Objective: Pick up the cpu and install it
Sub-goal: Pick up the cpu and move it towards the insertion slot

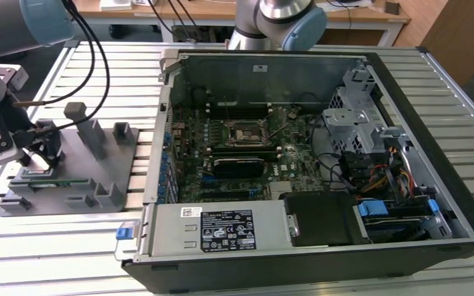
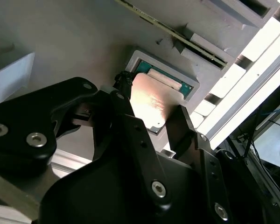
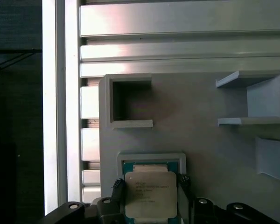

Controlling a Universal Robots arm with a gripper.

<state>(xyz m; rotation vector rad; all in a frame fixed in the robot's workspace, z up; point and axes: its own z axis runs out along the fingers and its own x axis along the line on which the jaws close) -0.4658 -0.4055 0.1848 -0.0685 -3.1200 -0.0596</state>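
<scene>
Around the gripper (image 3: pixel 150 184), the pocket's raised rim (image 3: pixel 151 157) crowds close; beyond it stand a hollow box (image 3: pixel 129 100) and grey posts (image 1: pixel 89 132), with flat tray floor (image 3: pixel 191 121) between.

A slatted aluminium table (image 1: pixel 56 246) stands before a wooden desk (image 1: pixel 220 12) and a wooden panel (image 1: pixel 459 31).

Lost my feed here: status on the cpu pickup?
Gripper low over the cpu. The cpu sits in the grey fixture recess. No obstruction seen.
</scene>
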